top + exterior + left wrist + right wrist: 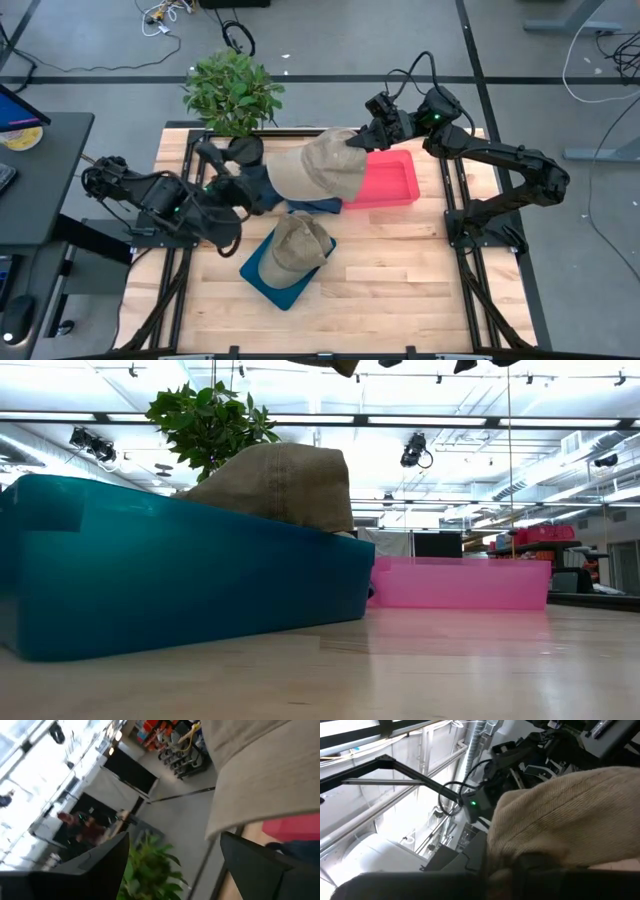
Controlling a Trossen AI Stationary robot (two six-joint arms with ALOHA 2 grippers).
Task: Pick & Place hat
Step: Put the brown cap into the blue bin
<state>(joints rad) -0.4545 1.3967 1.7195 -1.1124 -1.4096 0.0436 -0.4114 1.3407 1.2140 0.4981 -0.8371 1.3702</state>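
Note:
A tan hat (320,165) hangs in the air over the table's middle, and shows large in the right wrist view (570,815). My right gripper (365,140) is shut on its right side. My left gripper (232,152) stands open just left of the hat, level, pointing toward the plant. In the left wrist view the hat's edge (215,832) hangs close above one finger (255,865), with nothing between the fingers. A second tan hat (300,245) lies crown up in the teal bin (262,275). My right gripper pinches a bunched bit of the hat's cloth (520,857) at its right-hand edge (355,143) between the two fingers. The fingers come in about level from the table's right side. The hat is lifted clear of the table and spreads out leftward from the fingers.
A pink bin (385,180) stands just right of the held hat. A dark blue cloth thing (290,200) lies on the table under it. A potted plant (232,92) stands at the far edge. Bare wood lies near the front edge.

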